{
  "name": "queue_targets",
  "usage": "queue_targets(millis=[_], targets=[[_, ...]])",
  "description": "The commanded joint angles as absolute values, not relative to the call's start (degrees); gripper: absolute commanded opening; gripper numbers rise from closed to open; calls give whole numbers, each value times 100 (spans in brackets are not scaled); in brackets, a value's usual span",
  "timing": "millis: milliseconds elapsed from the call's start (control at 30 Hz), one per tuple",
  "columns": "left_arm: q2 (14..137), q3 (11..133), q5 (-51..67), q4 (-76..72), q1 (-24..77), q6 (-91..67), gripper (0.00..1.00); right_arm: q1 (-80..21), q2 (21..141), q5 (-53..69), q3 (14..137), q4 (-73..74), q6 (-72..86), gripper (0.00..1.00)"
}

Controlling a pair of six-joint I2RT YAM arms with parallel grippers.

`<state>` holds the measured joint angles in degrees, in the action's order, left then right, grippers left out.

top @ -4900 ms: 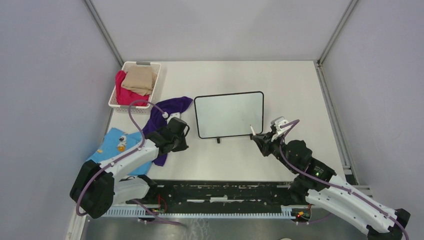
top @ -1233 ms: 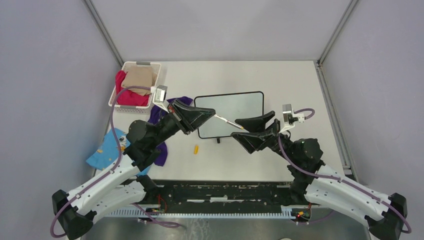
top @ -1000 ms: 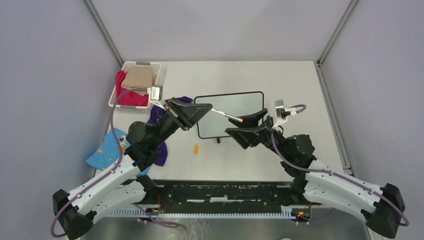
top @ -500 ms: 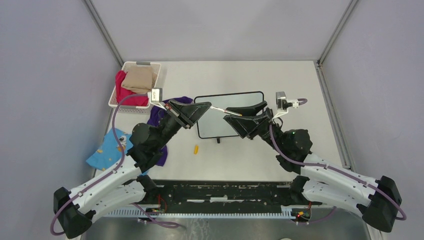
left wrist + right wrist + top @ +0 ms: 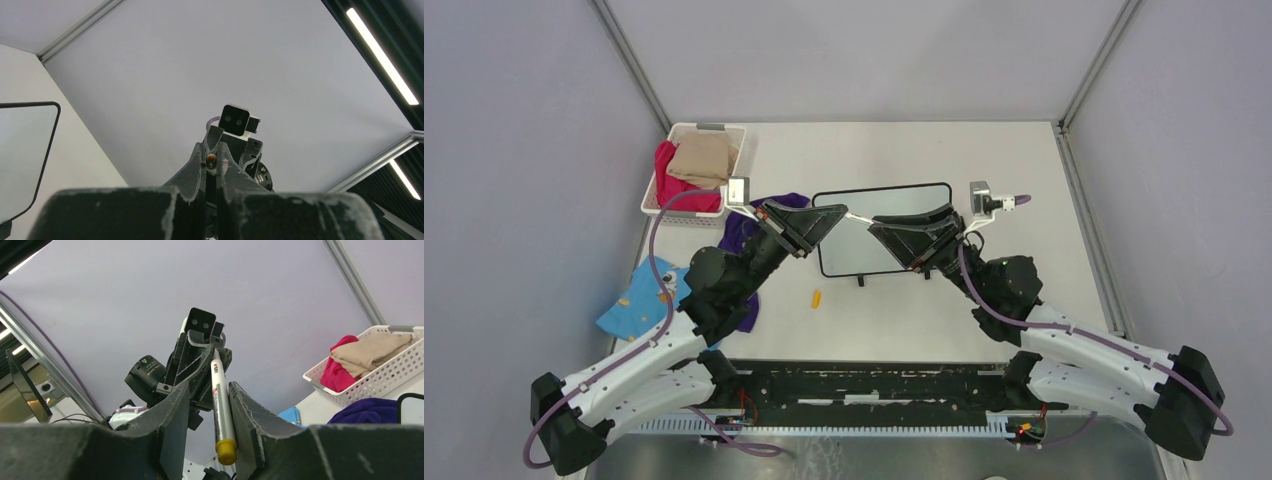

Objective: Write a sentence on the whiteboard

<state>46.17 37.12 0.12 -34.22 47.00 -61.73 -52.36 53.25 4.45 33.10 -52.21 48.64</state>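
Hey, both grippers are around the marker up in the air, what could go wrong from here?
The marker sits off-centre between the fingers of the right gripper, with a gap on one side, so closing could tilt it or pull it out of the left gripper. If it slips, it would likely drop onto or near the whiteboard under them.

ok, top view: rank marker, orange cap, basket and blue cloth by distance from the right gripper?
From the right gripper:
1. marker, between its fingers.
2. orange cap, lying to its left, toward the near side.
3. basket, far-left corner.
4. blue cloth, near-left edge.
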Motion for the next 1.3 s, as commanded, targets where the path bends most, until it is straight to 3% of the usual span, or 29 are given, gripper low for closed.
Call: queue_targets(millis=[0, 333, 700, 933, 1267], targets=[[4671, 3926, -27, -3243, 4729, -6242, 2, -5246, 5343, 804, 3671, -5521, 5029, 41], [4581, 4050, -26, -3102, 4737, -6275, 2, -5103, 5277, 1168, 3597, -5636, 5481, 47], [4627, 4102, 187, -2939, 4736, -6265, 2, -5059, 5390, 1065, 3674, -5591, 5530, 38], [4669, 4104, 183, -2930, 4772, -6292, 2, -5067, 5389, 794, 3645, -5483, 5434, 44], [4680, 4078, 123, -2927, 4831, -6385, 2, -5065, 5380, 633, 3626, -5370, 5322, 30]])
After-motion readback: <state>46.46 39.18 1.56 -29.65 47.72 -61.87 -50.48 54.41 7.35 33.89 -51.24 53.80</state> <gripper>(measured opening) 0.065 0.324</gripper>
